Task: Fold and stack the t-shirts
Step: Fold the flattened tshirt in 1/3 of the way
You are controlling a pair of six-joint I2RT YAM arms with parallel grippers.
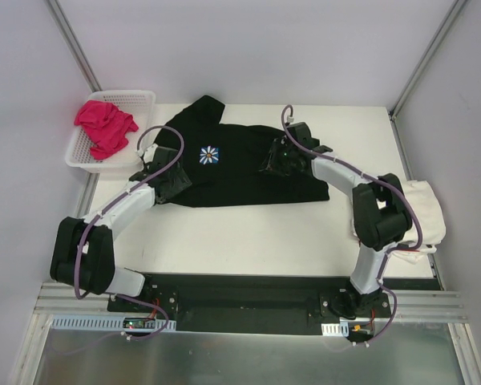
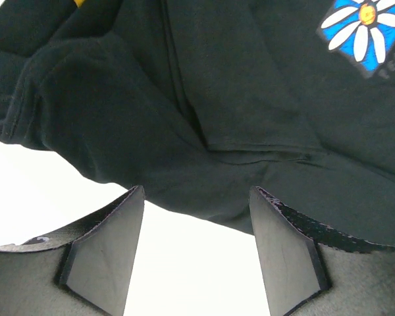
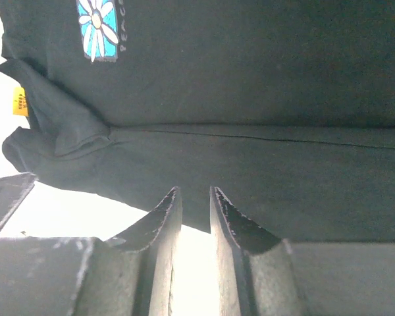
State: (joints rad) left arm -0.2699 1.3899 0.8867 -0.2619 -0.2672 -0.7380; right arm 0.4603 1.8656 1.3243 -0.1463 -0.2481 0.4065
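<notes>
Centrally on the white table [image 1: 248,233] lies the black t-shirt [image 1: 240,172], spread flat with its daisy patch [image 1: 209,155] facing up and a sleeve reaching toward the far side. The left gripper [image 1: 167,178] sits low at the shirt's near-left edge. Its fingers [image 2: 105,250] stand wide apart with bare table between them, and the cloth's edge lies just beyond the tips. The right gripper [image 1: 274,160] is over the shirt's right part. Its jaws are narrow, with only a slim gap, and the tips hover above the shirt; no cloth is nipped between them. At the far left a bright pink t-shirt [image 1: 104,124] is bunched inside a white mesh basket [image 1: 140,100]. A cream-white t-shirt [image 1: 427,210] lies at the table's right edge, partly behind the right arm.
</notes>
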